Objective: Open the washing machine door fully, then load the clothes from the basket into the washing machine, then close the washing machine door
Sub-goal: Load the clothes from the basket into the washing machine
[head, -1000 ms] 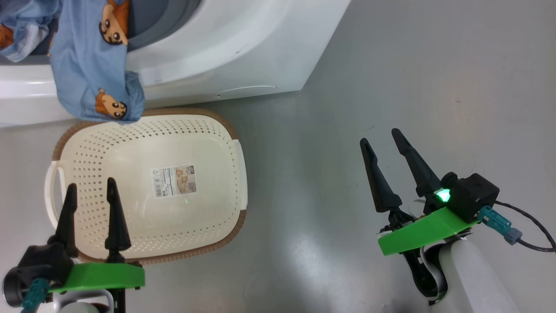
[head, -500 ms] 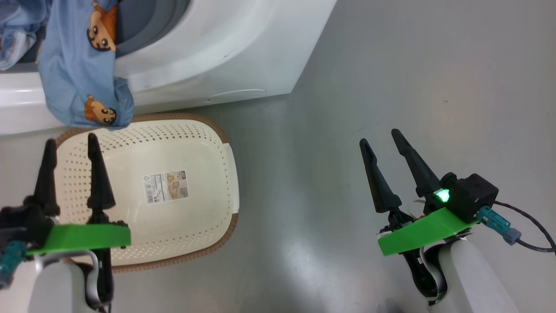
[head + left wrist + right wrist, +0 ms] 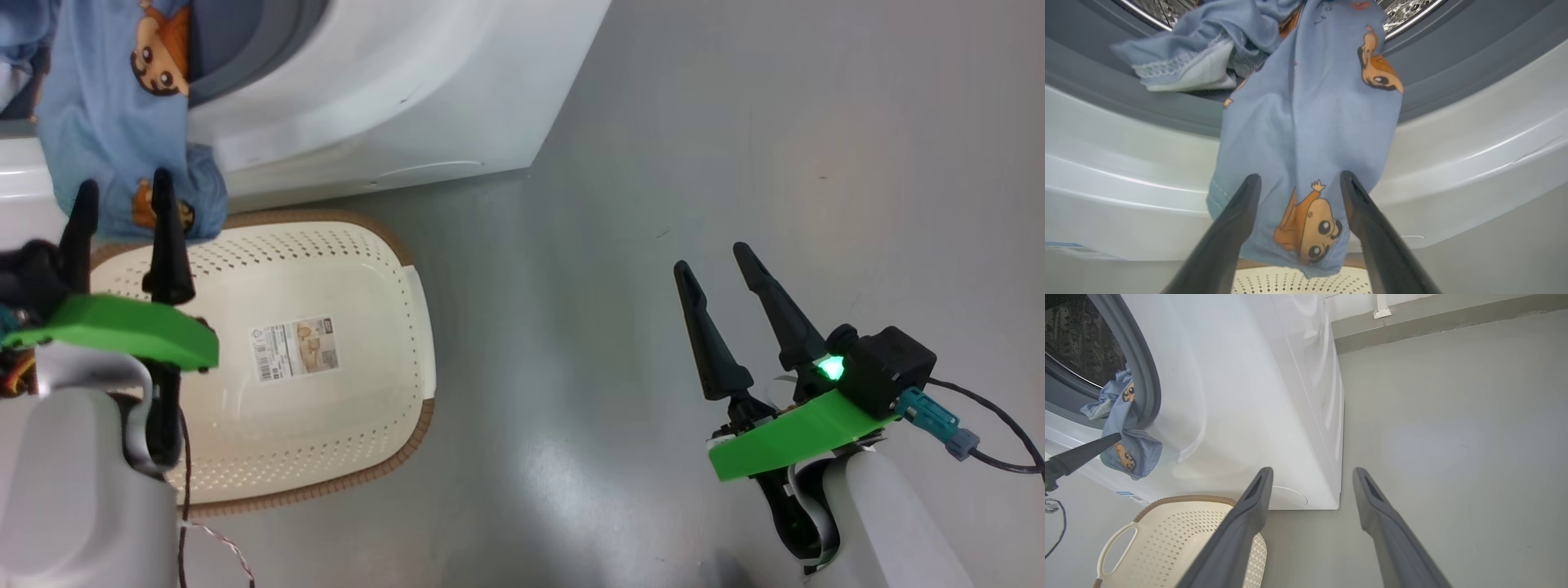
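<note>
- Left end effector point(image 3: 122, 188): jaws wide, empty. Fingers frame the hanging end of the clothes point(image 3: 1306, 122); contact cannot be told. Over the last second it has moved across from above the basket point(image 3: 343, 245) to this hem.
- Right end effector point(image 3: 713, 257): jaws wide, empty, over the floor point(image 3: 735, 122).
- Clothes: partly inside the washing machine point(image 3: 392, 90), one end draped over the gasket point(image 3: 1453, 49).
- Basket: empty, just below.
- Judgement: loading nearly done; the dangling end needs tucking in before closing.

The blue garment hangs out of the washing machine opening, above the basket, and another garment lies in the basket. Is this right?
No. No garment lies in the basket: the head view shows its bottom bare except for a paper label. The blue garment does hang out of the washing machine, above it.
</note>
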`<state>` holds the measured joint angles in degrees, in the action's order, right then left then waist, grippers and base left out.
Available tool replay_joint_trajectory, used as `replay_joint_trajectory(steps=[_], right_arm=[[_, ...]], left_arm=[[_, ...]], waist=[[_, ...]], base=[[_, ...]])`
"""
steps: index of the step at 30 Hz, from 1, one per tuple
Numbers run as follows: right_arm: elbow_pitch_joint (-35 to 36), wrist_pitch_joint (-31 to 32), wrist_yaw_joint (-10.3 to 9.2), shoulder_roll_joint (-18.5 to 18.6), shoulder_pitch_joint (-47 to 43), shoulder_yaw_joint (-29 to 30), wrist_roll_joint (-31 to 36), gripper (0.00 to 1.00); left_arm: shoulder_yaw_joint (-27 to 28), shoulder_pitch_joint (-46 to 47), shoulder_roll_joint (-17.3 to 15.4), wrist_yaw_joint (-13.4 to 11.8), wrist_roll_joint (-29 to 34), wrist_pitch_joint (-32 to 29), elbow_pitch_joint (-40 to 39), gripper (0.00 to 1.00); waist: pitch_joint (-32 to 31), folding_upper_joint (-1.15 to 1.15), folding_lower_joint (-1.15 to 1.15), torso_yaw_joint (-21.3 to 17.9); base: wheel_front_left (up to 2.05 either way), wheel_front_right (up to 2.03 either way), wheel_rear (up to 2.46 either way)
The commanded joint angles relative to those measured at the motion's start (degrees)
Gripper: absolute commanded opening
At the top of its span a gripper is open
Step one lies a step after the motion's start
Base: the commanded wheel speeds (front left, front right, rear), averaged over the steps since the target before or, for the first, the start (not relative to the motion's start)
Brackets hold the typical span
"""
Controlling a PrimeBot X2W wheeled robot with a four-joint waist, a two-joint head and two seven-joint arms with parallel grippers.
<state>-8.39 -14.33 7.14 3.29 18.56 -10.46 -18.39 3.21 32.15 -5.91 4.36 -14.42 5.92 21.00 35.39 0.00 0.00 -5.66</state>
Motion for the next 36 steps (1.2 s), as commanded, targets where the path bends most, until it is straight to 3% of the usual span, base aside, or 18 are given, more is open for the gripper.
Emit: replay_joint_trajectory(steps=[1, 11, 13, 25, 36], right_arm=[[1.3, -0.67, 0.35, -0.41, -1.75, -1.37, -0.82, 1.0], [1.24, -0.67, 0.35, -0.41, -1.61, -1.43, -1.21, 1.0], [1.16, -0.67, 0.35, -0.41, -1.53, -1.51, -1.35, 1.0], [0.76, -0.67, 0.35, -0.41, -1.61, -1.24, -1.58, 1.0], [0.57, -0.67, 0.35, -0.41, -1.44, -2.01, -2.17, 1.0]], left_arm=[[1.64, 1.56, -2.32, 0.63, -1.28, -1.45, 0.65, 1.0], [2.29, 8.37, -2.79, 0.5, -4.13, -5.52, 7.33, 0.98], [2.14, 9.05, -2.97, 0.47, -3.98, -4.61, 7.81, 0.0], [0.1, 8.41, -4.11, -0.23, -1.35, 0.48, 5.76, 0.0], [-0.24, 13.85, -7.62, -2.37, -0.42, -7.02, 0.32, 0.0]], waist=[[0.39, 0.0, 0.0, -0.32], [1.34, 0.0, 0.0, -0.8], [1.41, 0.0, 0.0, -0.84], [0.57, 0.0, 0.0, 0.45], [0.47, 0.0, 0.0, -0.01]], base=[[0.0, 0.0, 0.0], [0.0, 0.0, 0.0], [0.0, 0.0, 0.0], [0.0, 0.0, 0.0], [0.0, 0.0, 0.0]])
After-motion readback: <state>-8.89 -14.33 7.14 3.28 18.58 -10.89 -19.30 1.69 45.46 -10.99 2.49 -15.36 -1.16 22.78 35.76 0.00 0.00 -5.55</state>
